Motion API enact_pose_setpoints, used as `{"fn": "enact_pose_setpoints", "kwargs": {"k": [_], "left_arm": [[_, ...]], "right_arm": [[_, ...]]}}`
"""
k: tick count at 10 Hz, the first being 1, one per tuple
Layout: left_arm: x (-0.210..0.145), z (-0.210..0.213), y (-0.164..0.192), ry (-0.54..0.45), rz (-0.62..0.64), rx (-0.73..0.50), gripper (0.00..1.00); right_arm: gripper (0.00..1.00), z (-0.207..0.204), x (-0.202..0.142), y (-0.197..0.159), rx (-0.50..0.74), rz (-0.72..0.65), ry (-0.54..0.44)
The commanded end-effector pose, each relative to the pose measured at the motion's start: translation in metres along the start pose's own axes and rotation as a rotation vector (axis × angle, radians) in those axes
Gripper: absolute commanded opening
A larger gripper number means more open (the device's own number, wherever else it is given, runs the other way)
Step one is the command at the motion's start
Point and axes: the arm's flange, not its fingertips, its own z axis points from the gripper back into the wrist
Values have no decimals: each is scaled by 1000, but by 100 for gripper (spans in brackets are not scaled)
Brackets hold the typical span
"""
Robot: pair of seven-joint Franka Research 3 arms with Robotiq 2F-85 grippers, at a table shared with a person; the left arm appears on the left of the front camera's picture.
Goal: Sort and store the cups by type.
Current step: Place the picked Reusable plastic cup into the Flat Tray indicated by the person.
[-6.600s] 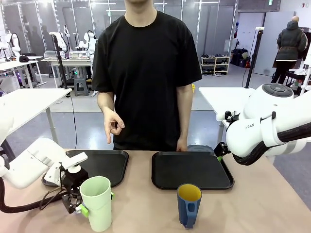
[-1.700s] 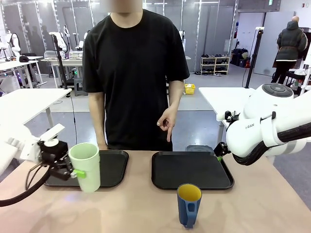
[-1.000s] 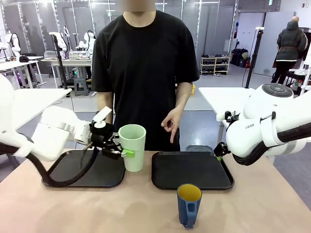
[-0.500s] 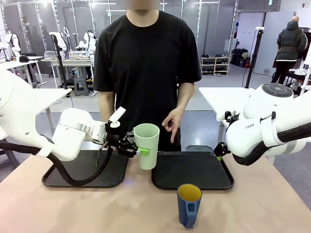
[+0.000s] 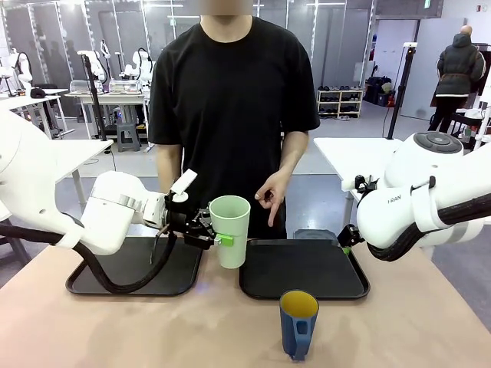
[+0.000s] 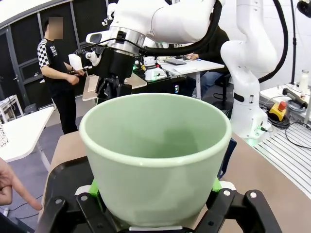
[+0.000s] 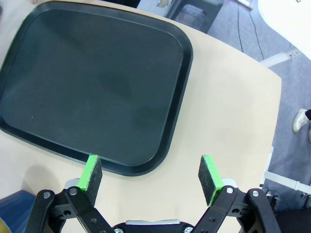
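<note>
My left gripper (image 5: 217,232) is shut on the tall pale green tumbler (image 5: 230,230), holding it upright in the air above the gap between the two black trays. In the left wrist view the tumbler (image 6: 155,155) fills the middle, clamped between the green pads (image 6: 95,188). The dark blue mug (image 5: 298,323) with its yellow inside stands on the table near the front edge, in front of the right tray (image 5: 303,268). My right gripper (image 7: 150,172) hangs open above the table just off that tray's (image 7: 92,82) edge, holding nothing.
The left black tray (image 5: 138,264) lies bare under my left arm. A person in a black shirt stands at the far side, one hand (image 5: 268,195) pointing down toward the right tray. The blue mug's rim (image 7: 12,206) shows at the right wrist view's lower left corner.
My left arm has carried the green tumbler from the table's front left up and rightward, to between the trays; in the last half second it barely moved. The right arm stayed still.
</note>
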Motion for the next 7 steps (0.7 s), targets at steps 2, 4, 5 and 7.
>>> {"fn": "enact_pose_setpoints", "kwargs": {"k": [2,4,5,7], "left_arm": [[-7,-22,19,7,-15,28,88],[-13,-42,30,-19,-17,7,88],[-16,-50,37,-19,-16,31,88],[-29,-67,54,-52,-13,50,88]], "right_arm": [[100,0,-1,0,-2,4,-1],[100,0,-1,0,-2,4,-1],[100,0,-1,0,-2,4,-1],[100,0,-1,0,-2,4,-1]]}}
